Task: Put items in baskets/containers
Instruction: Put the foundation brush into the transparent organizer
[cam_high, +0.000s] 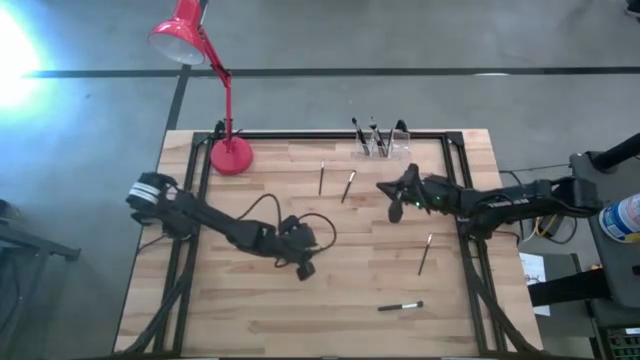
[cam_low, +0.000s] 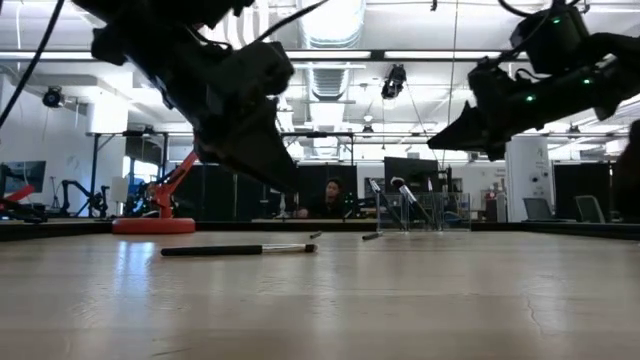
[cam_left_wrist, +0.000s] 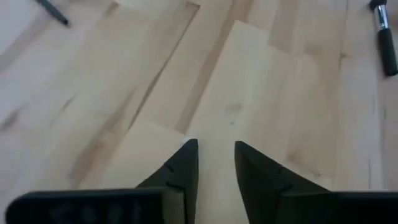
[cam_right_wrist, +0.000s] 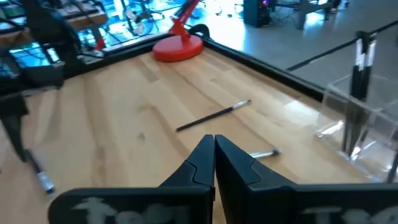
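Note:
Four thin dark-handled brushes lie flat on the wooden table: two near the far middle (cam_high: 321, 178) (cam_high: 348, 186), one toward the right (cam_high: 425, 253), one near the front (cam_high: 400, 307). The clear organiser (cam_high: 382, 146) stands at the far edge with several brushes upright in it, and it also shows in the right wrist view (cam_right_wrist: 364, 127). My left gripper (cam_high: 305, 268) (cam_left_wrist: 216, 152) hovers open over bare wood at mid-table. My right gripper (cam_high: 392, 196) (cam_right_wrist: 214, 146) is shut and empty, above the table just short of the organiser, with a brush (cam_right_wrist: 214, 116) lying ahead of it.
A red desk lamp stands with its base (cam_high: 231, 156) at the far left corner and its shade (cam_high: 178, 40) reaching beyond the table. A black frame rail (cam_high: 330, 134) runs along the far edge and sides. Bare wood lies between the two arms.

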